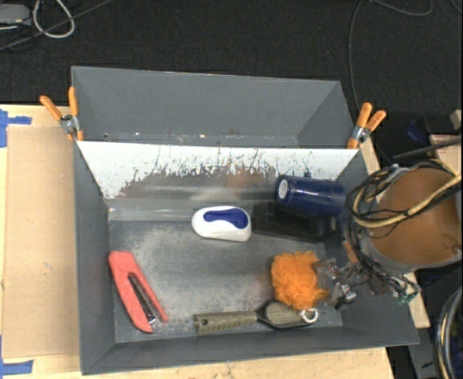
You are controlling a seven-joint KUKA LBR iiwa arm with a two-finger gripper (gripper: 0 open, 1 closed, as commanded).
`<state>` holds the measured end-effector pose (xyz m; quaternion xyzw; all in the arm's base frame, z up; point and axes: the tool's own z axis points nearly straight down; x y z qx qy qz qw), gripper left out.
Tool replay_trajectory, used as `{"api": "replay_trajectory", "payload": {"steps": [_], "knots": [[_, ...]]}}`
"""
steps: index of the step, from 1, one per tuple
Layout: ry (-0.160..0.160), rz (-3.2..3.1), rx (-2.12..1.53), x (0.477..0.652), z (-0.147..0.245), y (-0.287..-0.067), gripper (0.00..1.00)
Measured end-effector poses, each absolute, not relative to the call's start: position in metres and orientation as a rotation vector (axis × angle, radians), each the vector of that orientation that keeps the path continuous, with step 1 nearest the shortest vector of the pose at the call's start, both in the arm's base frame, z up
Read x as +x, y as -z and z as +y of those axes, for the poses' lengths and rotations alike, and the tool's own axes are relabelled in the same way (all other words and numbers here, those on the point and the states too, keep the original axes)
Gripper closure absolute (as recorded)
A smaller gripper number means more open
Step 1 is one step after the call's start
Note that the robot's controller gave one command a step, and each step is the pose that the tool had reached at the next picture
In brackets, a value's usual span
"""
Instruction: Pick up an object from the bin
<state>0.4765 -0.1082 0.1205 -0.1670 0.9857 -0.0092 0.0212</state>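
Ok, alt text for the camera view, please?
The arm's end effector is at the right side of a grey bin, next to an orange fluffy ball. Also in the bin: a brush, a red utility knife, a white-and-blue mouse-like thing and a dark blue can.

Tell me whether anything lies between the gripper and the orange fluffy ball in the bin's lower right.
Nothing visible does. The gripper sits close beside the orange fluffy ball, to its right in the view. The brush lies just below the ball, not between them.
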Motion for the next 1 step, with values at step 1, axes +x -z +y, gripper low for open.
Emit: {"api": "replay_trajectory", "payload": {"steps": [1], "knots": [[0.026, 3.059, -0.518, 0.4758, -0.1074, -0.134, 1.0]]}}
